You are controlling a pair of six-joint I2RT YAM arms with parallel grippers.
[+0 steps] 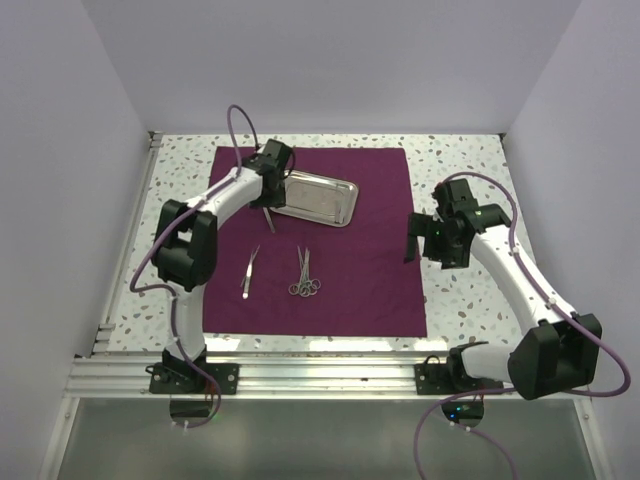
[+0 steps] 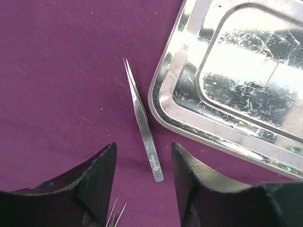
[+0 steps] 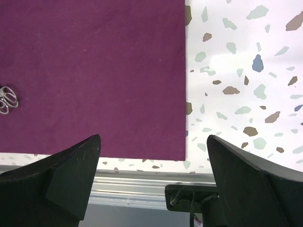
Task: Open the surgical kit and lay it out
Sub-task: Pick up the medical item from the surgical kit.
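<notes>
On the table the cloth lies spread flat, so the opening looks done. The tray, at the cloth's twelve o'clock, still holds a slim metal tool at its right end. Curved tweezers lie at eight o'clock from the cloth's centre and forceps at six, with straight tweezers just beside the tray at its eight o'clock. Little seems left beyond laying out that tool and tidying. The left gripper hovers over the straight tweezers, jaws partly apart and gripping nothing. The right gripper hangs fully spread and empty at the cloth's three o'clock edge.
</notes>
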